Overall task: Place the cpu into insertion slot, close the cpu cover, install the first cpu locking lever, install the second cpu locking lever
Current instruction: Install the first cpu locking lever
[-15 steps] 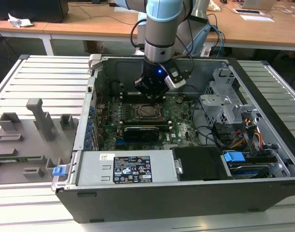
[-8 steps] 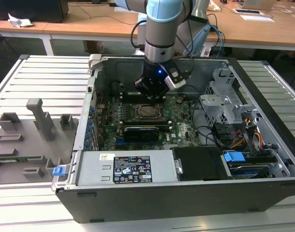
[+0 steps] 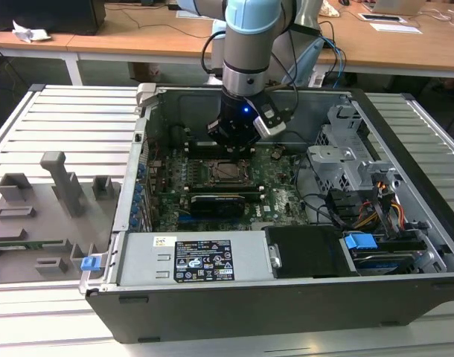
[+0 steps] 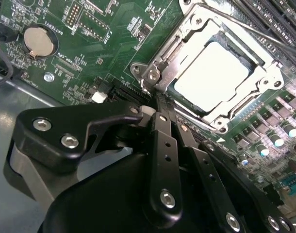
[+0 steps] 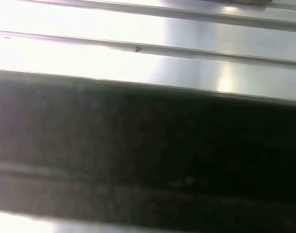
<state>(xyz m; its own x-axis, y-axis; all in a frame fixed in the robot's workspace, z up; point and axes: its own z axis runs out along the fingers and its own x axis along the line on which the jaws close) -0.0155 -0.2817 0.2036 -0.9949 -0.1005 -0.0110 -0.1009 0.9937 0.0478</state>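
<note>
The open dark grey metal computer case lies on its side on a ribbed pale metal table, and the arm's black gripper reaches down into it from above. Beneath the gripper spreads the green motherboard.

In the second wrist view the gripper has its slim black fingers drawn together with almost no gap, and nothing seems to be held between them, so it reads as closed and empty. Their tips rest at, or just short of, the near corner of the socket; I cannot tell whether they actually touch it.

Directly ahead of the fingertips sits the square black-rimmed insertion slot. The thin grey metal frame of the cpu cover lies flat over it, apparently already closed. Through its central opening shows the pale silver square top of the cpu, seated in the slot.

A thin wire locking lever runs along the far side of the socket from the gripper, its long axis slanting away from that edge. Whether it is latched cannot be made out.
</note>
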